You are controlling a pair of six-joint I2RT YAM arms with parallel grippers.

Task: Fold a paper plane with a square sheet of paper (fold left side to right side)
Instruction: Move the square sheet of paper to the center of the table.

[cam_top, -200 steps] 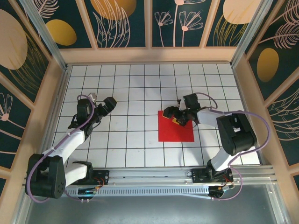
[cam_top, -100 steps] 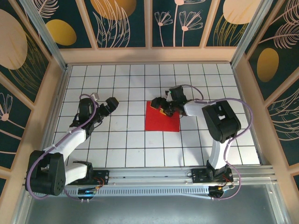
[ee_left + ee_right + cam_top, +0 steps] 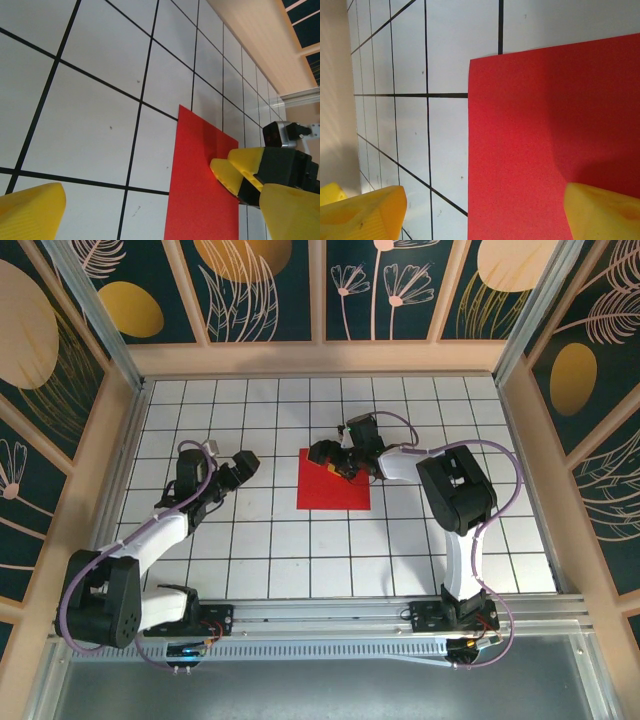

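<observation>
The square sheet of paper (image 3: 333, 483) is bright red and lies flat and uncreased on the white grid table, a little right of centre. No paper plane is in view. My right gripper (image 3: 336, 460) is open over the sheet's far edge. In the right wrist view one yellow fingertip (image 3: 602, 212) rests on the red paper (image 3: 545, 140) and the other hangs over bare tiles. My left gripper (image 3: 243, 467) is open, about two tiles left of the sheet. The left wrist view shows the sheet (image 3: 200, 195) with the right gripper's yellow fingers (image 3: 232, 172) on it.
The white grid table (image 3: 250, 540) is boxed in by wooden walls at the left (image 3: 100, 470), back (image 3: 320, 358) and right (image 3: 540, 470). Both arm bases sit on the metal rail (image 3: 320, 620) at the near edge.
The right gripper swept left and toward the back, and the red sheet slid with it by about one tile. The left gripper edged slightly right and stayed open.
</observation>
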